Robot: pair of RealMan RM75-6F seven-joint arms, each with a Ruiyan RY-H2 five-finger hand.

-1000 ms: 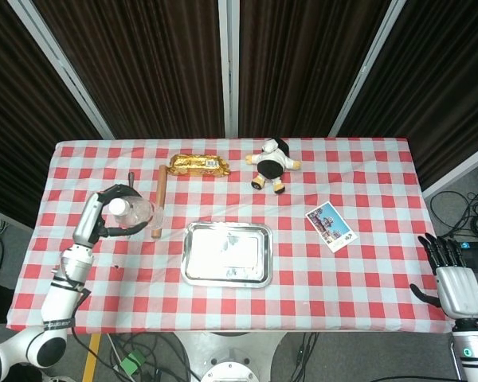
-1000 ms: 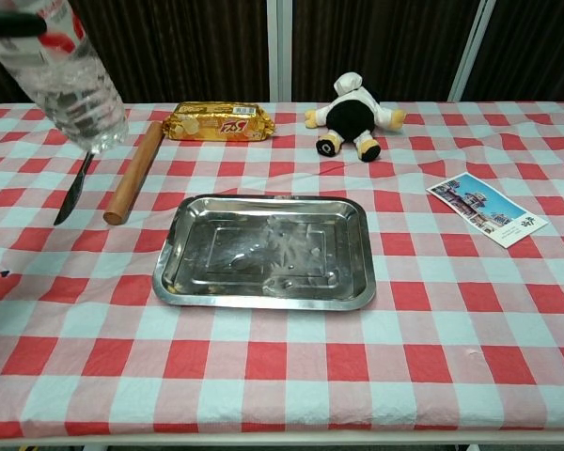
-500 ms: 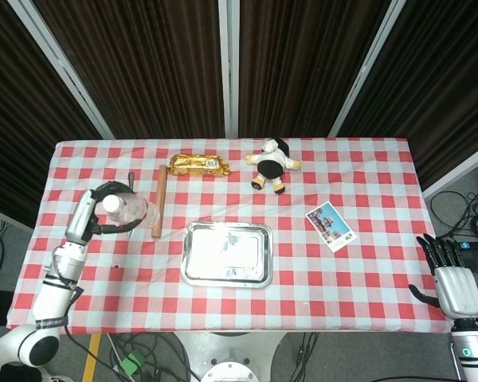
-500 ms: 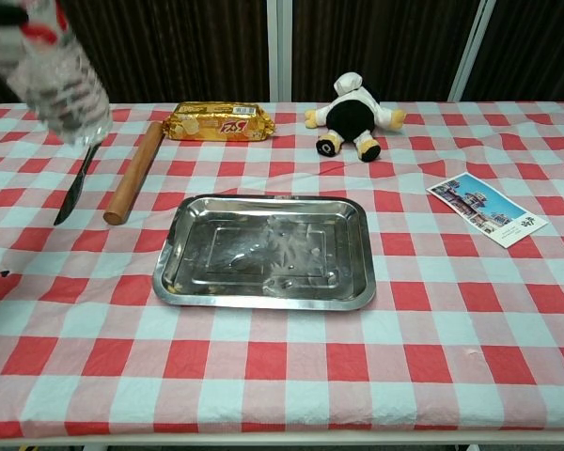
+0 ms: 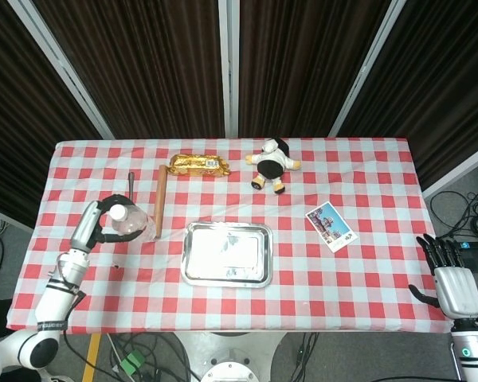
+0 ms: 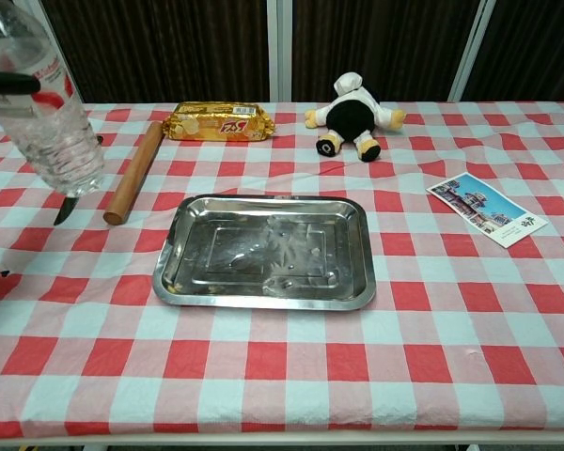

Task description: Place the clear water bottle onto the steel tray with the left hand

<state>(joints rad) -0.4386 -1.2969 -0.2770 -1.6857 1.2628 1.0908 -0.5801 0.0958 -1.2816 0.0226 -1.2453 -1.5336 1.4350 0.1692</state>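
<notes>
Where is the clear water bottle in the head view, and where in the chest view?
Head view: the clear water bottle is at the left, held by the left hand, just left of the wooden rolling pin.
Chest view: the bottle fills the upper left corner.
Shared landmark: the rolling pin, to the bottle's right in both views.

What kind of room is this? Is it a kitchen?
Probably not a kitchen, more likely a robot lab. Dark curtains hang behind the table, cables lie on the floor, and the left hand holds a bottle near a tray.
</notes>
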